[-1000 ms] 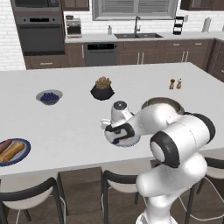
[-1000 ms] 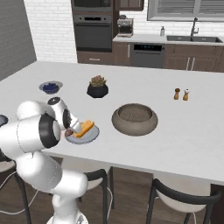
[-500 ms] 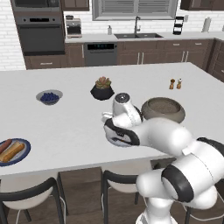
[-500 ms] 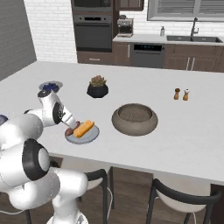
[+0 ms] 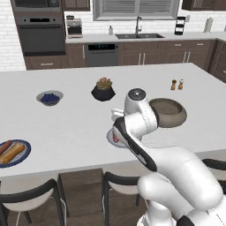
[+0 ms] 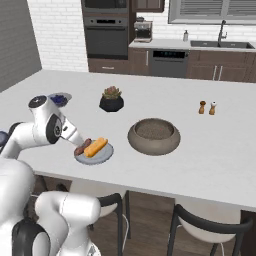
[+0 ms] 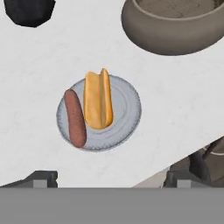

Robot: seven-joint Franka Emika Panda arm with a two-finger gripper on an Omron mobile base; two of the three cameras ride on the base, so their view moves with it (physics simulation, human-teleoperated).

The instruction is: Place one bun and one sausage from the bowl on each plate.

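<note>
**Two plates filled, gripper standing empty**

Item, near plate: my plain light grey round plate point(image 7: 99, 114) is carrying one golden split bun point(image 7: 98, 99) and one reddish-brown sausage point(image 7: 75, 118), lying side by side and touching, close to the counter's near edge.

Item, far plate: my dark-blue-rimmed plate point(image 5: 13, 152) at the far left is also showing a bun and a sausage.

Item, source: the wide dull grey round bowl point(image 6: 154, 135) is sitting just beside the near plate and is looking empty.

Item, tool: my two-finger gripper point(image 7: 109, 177) is hovering above the near plate, jaws spread wide, carrying nothing.

Judgement: placing is looking finished; I am needing only a clear lift away.

Room: open white counter point(image 6: 220, 150) is lying right of the bowl; the black succulent pot point(image 6: 111, 99) is standing well behind.
</note>
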